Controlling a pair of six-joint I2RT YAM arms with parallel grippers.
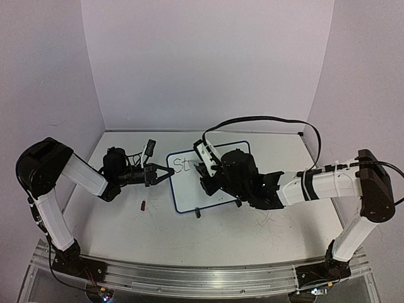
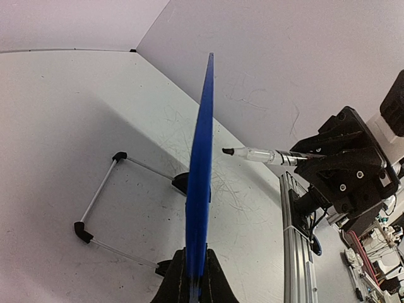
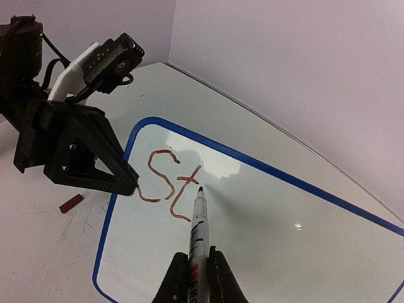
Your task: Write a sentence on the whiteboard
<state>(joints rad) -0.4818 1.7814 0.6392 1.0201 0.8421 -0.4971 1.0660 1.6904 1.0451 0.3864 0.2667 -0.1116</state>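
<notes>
Currently the whiteboard (image 1: 189,192) is found at mid-table: white face, thin blue rim, rounded corners. Of the sentence (image 3: 170,183), "St" is written in reddish-brown strokes near the board's upper-left corner. The board's left rim is clamped by the left gripper (image 1: 167,172). A marker (image 3: 197,221) is pinched in the right gripper (image 3: 192,265), tip just beside the "t".

Robot lab test cell. Plain white panel walls (image 1: 208,63) box in the counter (image 1: 252,237) on three sides, and the counter top is scuffed. An extruded aluminium rail (image 1: 189,276) along the near edge carries both arm bases (image 1: 66,257). Black cable (image 1: 265,117) loops over the far right corner. Wiring and gear clutter (image 2: 379,252) sits past the rail.
</notes>
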